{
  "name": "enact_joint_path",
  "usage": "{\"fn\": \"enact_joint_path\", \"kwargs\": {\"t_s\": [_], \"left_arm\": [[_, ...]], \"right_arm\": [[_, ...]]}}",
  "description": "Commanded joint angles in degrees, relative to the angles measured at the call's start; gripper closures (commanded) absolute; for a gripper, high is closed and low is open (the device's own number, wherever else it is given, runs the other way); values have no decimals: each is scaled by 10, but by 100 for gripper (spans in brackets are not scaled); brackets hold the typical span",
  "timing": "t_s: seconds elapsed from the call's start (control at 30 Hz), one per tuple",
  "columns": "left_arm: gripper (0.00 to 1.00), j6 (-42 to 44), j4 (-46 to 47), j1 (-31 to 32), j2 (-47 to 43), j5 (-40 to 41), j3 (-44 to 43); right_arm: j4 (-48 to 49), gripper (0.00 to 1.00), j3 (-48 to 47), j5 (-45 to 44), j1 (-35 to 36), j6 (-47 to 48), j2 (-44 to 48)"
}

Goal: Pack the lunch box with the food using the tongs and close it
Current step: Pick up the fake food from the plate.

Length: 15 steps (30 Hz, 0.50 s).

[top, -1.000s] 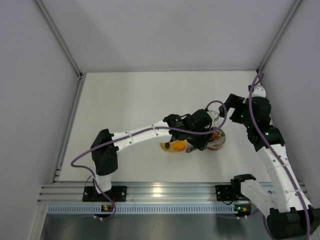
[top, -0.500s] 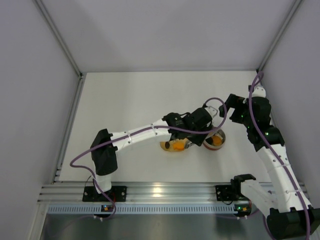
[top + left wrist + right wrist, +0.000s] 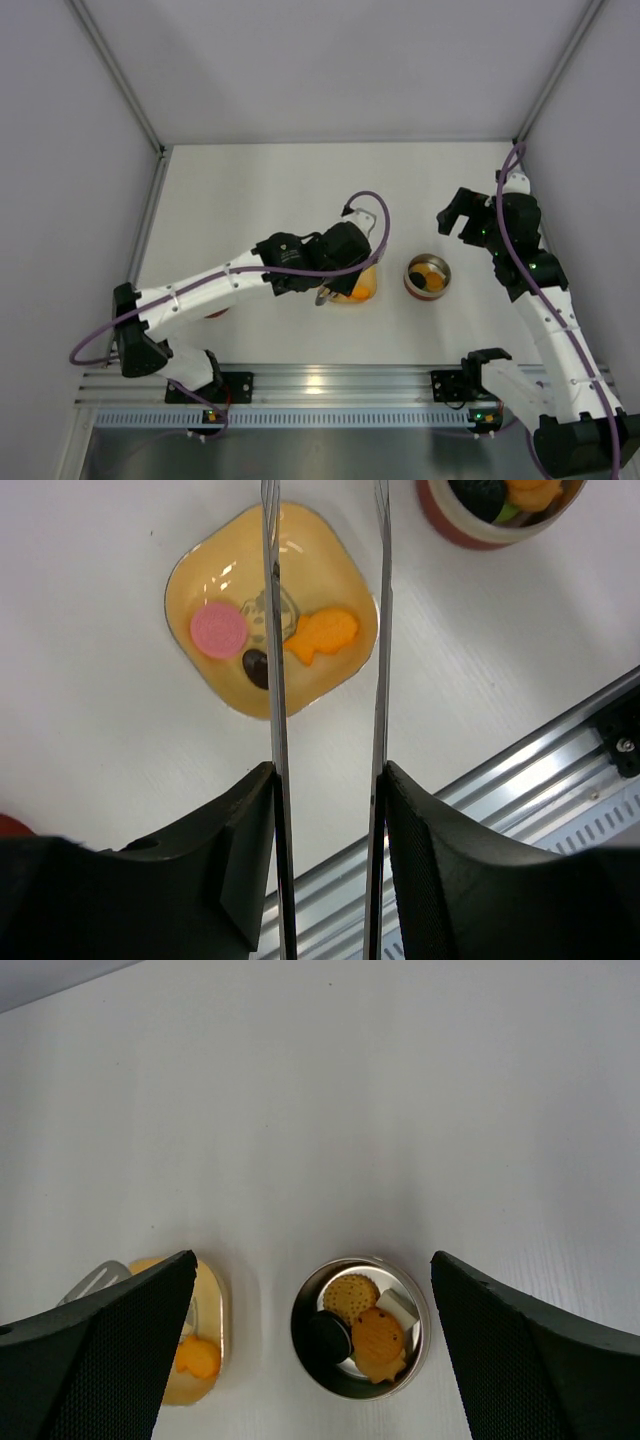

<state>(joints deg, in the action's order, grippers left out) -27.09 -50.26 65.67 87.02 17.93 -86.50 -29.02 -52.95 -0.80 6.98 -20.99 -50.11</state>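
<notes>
Your left gripper (image 3: 325, 780) holds the tongs (image 3: 275, 680) with both arms spread and nothing between them over the yellow dish (image 3: 320, 570), it seems because pink, brown and orange food (image 3: 322, 635) lies there for picking, while the lunch box (image 3: 410, 280) stands open near on its right.

No writing, label, brand, number or sign can be read in any view. The yellow rounded-square dish (image 3: 320, 570), the small round steel lunch box with a red outer band (image 3: 299, 1325) and the long thin silver metal tongs (image 3: 275, 730) carry no legible marks.
</notes>
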Motion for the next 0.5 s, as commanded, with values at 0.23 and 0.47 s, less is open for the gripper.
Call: {"fn": "enact_joint_path", "kwargs": {"t_s": [0.23, 0.47], "left_arm": [[50, -66, -80, -1, -70, 4, 103], [50, -81, -104, -1, -76, -10, 128]], "right_arm": [[11, 1, -12, 5, 0, 0, -3], [16, 1, -7, 5, 0, -2, -4]]}}
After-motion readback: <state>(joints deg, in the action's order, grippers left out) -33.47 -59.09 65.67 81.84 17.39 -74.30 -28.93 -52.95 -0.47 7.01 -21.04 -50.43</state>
